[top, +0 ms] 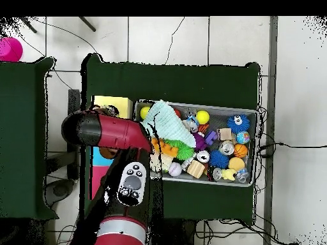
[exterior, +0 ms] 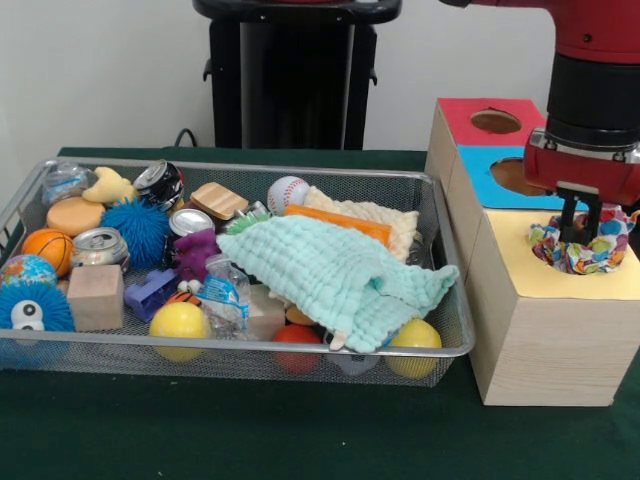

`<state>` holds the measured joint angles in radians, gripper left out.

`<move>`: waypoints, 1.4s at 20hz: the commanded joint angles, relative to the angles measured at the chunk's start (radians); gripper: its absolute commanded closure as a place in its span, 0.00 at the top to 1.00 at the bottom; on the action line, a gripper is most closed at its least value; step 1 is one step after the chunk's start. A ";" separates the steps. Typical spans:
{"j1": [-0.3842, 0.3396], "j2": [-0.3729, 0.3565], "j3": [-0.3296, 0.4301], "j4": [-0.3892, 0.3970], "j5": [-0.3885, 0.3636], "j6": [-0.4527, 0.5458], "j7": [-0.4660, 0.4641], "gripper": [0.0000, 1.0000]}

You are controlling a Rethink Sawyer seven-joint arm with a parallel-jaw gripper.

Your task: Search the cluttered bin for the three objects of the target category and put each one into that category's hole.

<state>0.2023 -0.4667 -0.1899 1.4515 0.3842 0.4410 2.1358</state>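
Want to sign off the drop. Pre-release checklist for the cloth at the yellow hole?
1. Gripper over the yellow hole: ok.
2. Patterned cloth in the hole: partly, edges bunched above the rim; not ok.
3. Jaws' state: cannot tell, tips buried in the cloth.
4. Red hole and blue hole unblocked: ok.
5. More cloths left in the bin: mint cloth on top; ok.

From above, the red and black arm [top: 118, 143] stretched over the wooden box, hiding most of its yellow panel [top: 115, 102]. Just beside it sat the wire bin [top: 255, 147] on the green table [top: 172, 76], crowded with balls, cans and blocks, a mint cloth [top: 165, 122] draped at its box-side end.
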 commanded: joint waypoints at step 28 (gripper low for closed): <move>0.041 0.300 -0.081 -0.123 0.015 0.144 0.200 0.00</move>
<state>0.2710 -0.3309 -0.3213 1.3188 0.4070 0.5161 2.1419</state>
